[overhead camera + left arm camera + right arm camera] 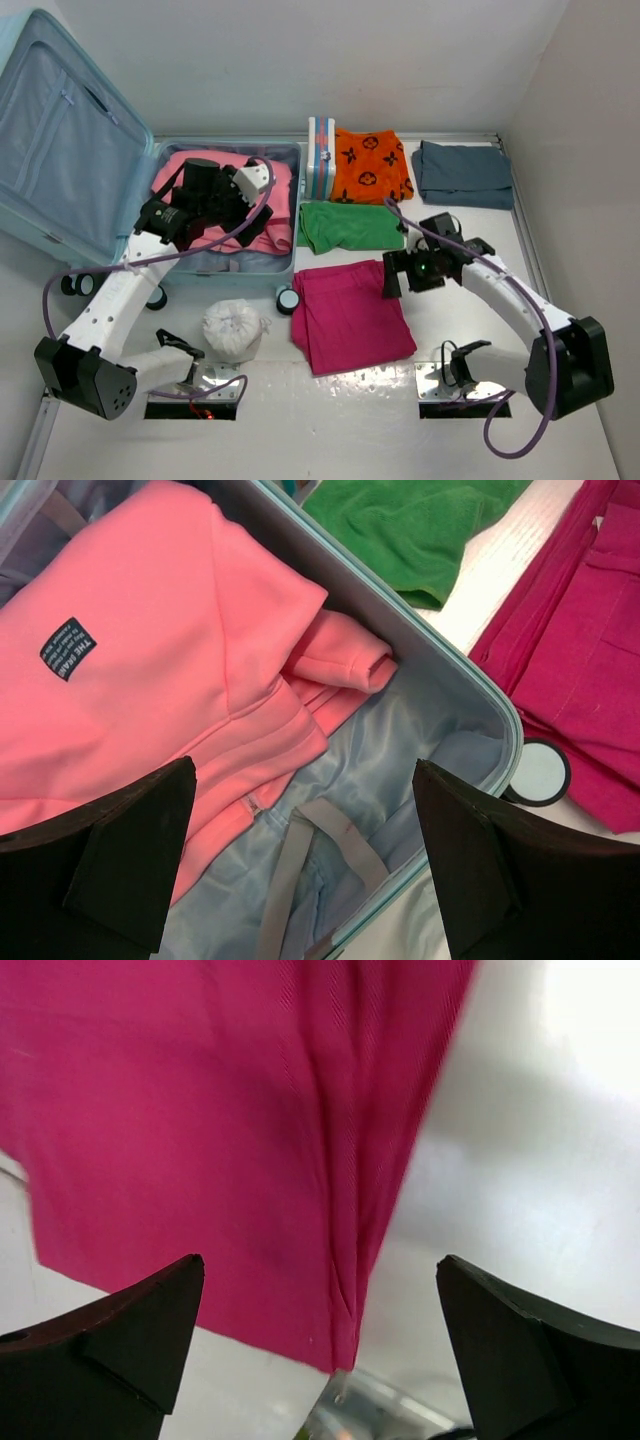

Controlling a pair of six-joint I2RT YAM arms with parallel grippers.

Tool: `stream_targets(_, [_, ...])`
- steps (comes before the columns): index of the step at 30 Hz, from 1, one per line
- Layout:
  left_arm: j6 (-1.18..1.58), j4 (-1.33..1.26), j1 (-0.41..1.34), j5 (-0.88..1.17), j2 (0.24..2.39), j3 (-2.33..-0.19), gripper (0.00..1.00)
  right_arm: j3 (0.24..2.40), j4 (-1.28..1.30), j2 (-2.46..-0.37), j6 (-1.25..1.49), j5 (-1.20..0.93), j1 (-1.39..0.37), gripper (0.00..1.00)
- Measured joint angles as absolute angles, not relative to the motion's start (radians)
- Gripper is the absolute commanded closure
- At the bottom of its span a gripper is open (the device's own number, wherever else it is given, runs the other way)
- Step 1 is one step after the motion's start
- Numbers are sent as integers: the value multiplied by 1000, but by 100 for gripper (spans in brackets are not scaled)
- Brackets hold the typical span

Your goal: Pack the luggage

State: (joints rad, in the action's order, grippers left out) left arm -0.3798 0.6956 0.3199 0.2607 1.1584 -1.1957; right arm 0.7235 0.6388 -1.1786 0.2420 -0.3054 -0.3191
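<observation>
The pale-blue luggage (60, 150) lies open at the left, its lid leaning back. A pink garment (235, 180) lies in its base. My left gripper (255, 205) hangs open and empty over that base. In the left wrist view it (305, 770) is above the grey-blue lining (400, 740) and a grey strap (345, 840), with the pink garment (150, 650) beside it. My right gripper (392, 275) is open and empty above the right edge of a magenta cloth (352, 315). In the right wrist view it (320, 1260) is over the cloth's corner (200, 1110).
A striped blue-white-red box (321, 158), an orange patterned cloth (372, 165) and a grey-blue cloth (463, 172) lie at the back. A green cloth (348, 225) lies beside the luggage. A white bundle (233, 328) sits by the wheels (288, 299). Walls close in on the right.
</observation>
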Motion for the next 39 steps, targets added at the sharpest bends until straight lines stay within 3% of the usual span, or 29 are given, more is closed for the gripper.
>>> stream_targets(11, [-323, 637, 324, 204, 1147, -1187, 9, 637, 580, -1358, 447, -255, -292, 1])
stream_targets(20, [-266, 605, 338, 151, 1182, -1183, 11, 759, 569, -1399, 446, -286, -282, 1])
stream_targets(25, [-94, 537, 448, 14, 1446, -1420, 13, 820, 572, -1392, 445, -284, -256, 1])
stream_targets(30, [104, 538, 595, -250, 1817, -1836, 9, 854, 580, -1386, 440, -276, -187, 1])
stream_targets(34, [255, 593, 628, -350, 2101, -2167, 8, 860, 582, -1381, 438, -271, -120, 1])
stream_targets(39, [404, 652, 601, -451, 2295, -2303, 8, 860, 583, -1370, 438, -270, -50, 1])
